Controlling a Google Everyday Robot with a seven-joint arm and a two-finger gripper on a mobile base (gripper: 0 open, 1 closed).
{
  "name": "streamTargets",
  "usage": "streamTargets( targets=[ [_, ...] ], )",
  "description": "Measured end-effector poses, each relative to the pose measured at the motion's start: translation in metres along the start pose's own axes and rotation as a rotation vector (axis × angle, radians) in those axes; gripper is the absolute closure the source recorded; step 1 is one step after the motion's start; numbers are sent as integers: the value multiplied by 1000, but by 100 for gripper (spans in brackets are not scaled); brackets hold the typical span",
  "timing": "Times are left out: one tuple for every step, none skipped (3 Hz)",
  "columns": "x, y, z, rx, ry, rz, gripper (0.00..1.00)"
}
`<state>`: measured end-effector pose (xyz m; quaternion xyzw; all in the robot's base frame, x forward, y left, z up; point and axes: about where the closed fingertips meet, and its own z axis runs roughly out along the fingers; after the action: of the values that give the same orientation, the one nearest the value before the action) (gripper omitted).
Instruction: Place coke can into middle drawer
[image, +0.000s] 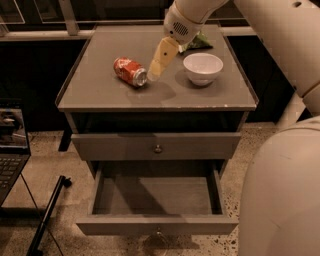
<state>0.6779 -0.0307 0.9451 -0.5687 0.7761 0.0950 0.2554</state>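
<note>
1 coke can (130, 72) lies sideways on the cabinet top (100, 95), upper centre. The gripper (151, 76) hangs just beside it, tilted to grab; its width I cannot tell. Below, the middle drawer (156, 225) gapes ready.

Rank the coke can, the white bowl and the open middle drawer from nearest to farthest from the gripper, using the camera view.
The gripper hangs low over the cabinet top.
1. coke can: close beside it, towards the picture's left, lying on the top.
2. white bowl: towards the picture's right, on the top.
3. middle drawer: open, well below, at the front.
</note>
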Motion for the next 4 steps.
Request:
streamTargets(
  targets=[
    [4, -10, 15, -6, -21, 34, 0],
    [-11, -23, 45, -33, -48, 55, 0],
    [-36, -30, 72, -66, -83, 50, 0],
    [-52, -34, 94, -87, -97, 50, 0]
  ],
)
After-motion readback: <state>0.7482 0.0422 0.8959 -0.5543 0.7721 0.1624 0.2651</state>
